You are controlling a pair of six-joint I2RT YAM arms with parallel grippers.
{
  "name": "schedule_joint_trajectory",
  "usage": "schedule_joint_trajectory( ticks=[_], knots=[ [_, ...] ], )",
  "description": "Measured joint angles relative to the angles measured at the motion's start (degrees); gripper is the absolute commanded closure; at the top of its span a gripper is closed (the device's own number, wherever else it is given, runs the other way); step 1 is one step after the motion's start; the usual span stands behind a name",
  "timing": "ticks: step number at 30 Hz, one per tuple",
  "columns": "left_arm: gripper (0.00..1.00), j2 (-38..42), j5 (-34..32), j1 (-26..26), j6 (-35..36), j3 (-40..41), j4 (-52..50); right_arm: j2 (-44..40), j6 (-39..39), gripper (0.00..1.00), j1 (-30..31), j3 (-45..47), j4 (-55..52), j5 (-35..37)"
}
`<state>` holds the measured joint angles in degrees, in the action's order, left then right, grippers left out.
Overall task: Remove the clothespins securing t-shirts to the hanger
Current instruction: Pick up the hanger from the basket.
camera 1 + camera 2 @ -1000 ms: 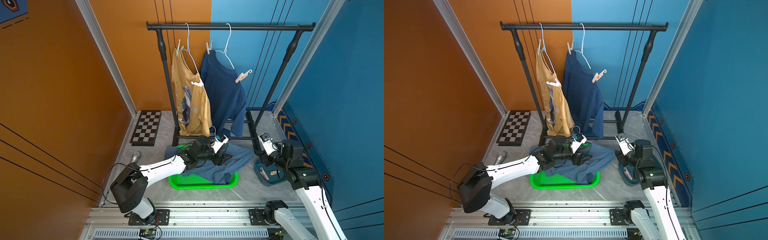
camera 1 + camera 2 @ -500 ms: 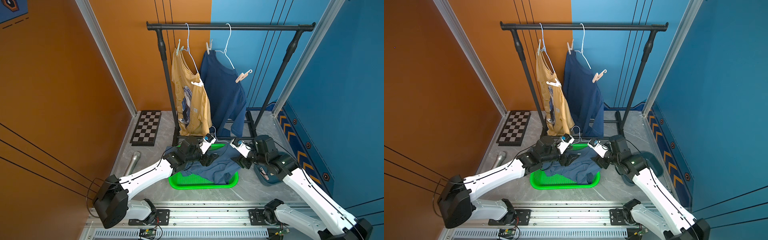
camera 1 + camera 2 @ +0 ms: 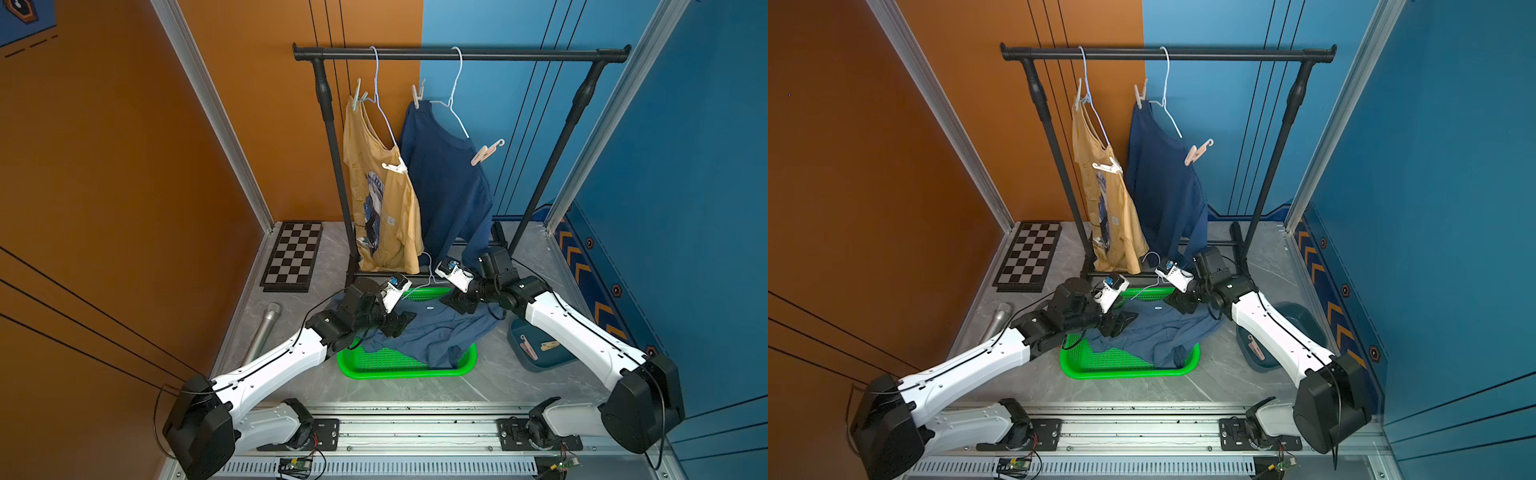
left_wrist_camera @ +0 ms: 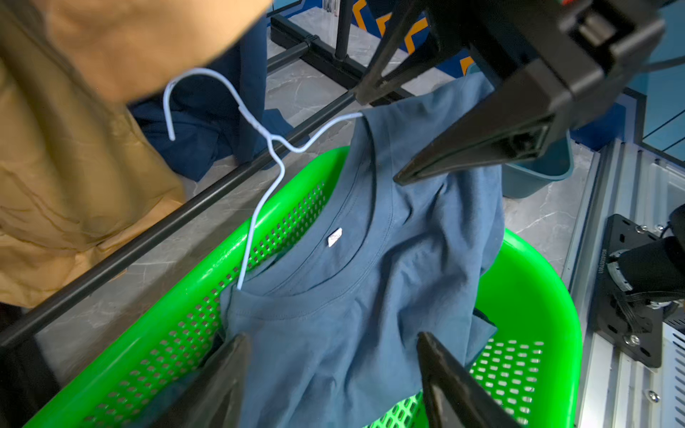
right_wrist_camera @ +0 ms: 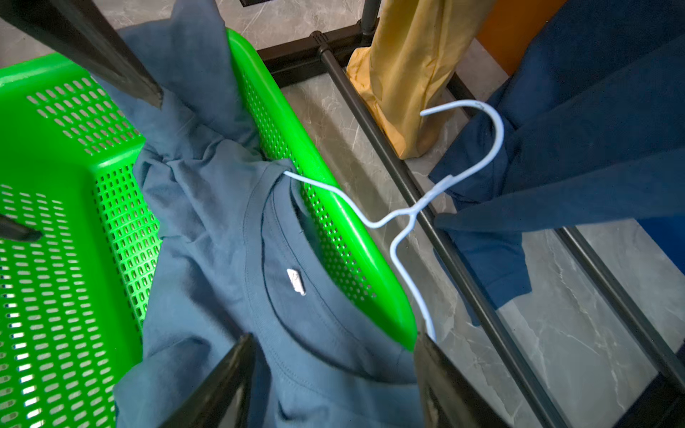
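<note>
Currently, both arms are low over the basket [image 3: 399, 371], where the slate shirt [image 3: 440, 332] lies crumpled with its hanger [image 4: 259, 178] in the collar. My left pincer [image 4: 331, 335] is spread above the shirt's body, pinching nothing. My right pincer [image 5: 333, 335] is likewise spread near the collar, empty. I see no peg on this shirt, and two pegs [image 3: 527, 347] lie in the bin [image 3: 540, 365] beside the basket, so I judge this shirt clear of pegs.

Four pegs are clipped on the garments hanging from the rail [image 3: 457, 53]: a green peg [image 3: 356, 96] and a white peg [image 3: 395, 167] on the yellow shirt [image 3: 386, 216], a cream peg [image 3: 417, 96] and a pink peg [image 3: 486, 151] on the navy shirt [image 3: 449, 187].

Step in hand: bring the grippers to the hanger in the slate shirt's collar, to take it out. Next move, as I judge it: bring my right jaws to that hanger and close on it. The white and pink pegs hang lowest and look easiest to reach.
</note>
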<state>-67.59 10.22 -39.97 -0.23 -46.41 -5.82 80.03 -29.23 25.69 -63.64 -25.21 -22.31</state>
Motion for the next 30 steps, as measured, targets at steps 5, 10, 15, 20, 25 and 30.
schedule_joint_trajectory(
  ticks=[5,10,15,20,25,30],
  knots=[
    [0.26,0.5,-0.2,1.4,0.0,1.3,-0.5,6.1,0.1,0.31,-1.4,-4.7,0.8,-1.8],
    [0.26,0.8,-0.1,2.9,0.0,1.5,-1.3,11.6,0.2,0.31,-1.6,-8.5,0.8,-3.7],
    [0.26,0.9,0.0,3.8,0.0,1.5,-1.3,16.1,0.8,0.30,-1.6,-10.6,0.8,-4.7],
    [0.26,0.9,0.5,4.9,0.0,1.5,-1.4,19.9,1.0,0.30,-1.6,-12.9,0.7,-5.6],
    [0.26,1.0,0.9,5.7,0.0,1.5,-1.6,22.3,0.9,0.35,-1.3,-14.7,-0.5,-8.0],
    [0.26,1.6,1.2,6.3,0.0,2.2,-1.8,22.5,0.7,0.46,-0.5,-15.1,-1.5,-10.1]
  ],
)
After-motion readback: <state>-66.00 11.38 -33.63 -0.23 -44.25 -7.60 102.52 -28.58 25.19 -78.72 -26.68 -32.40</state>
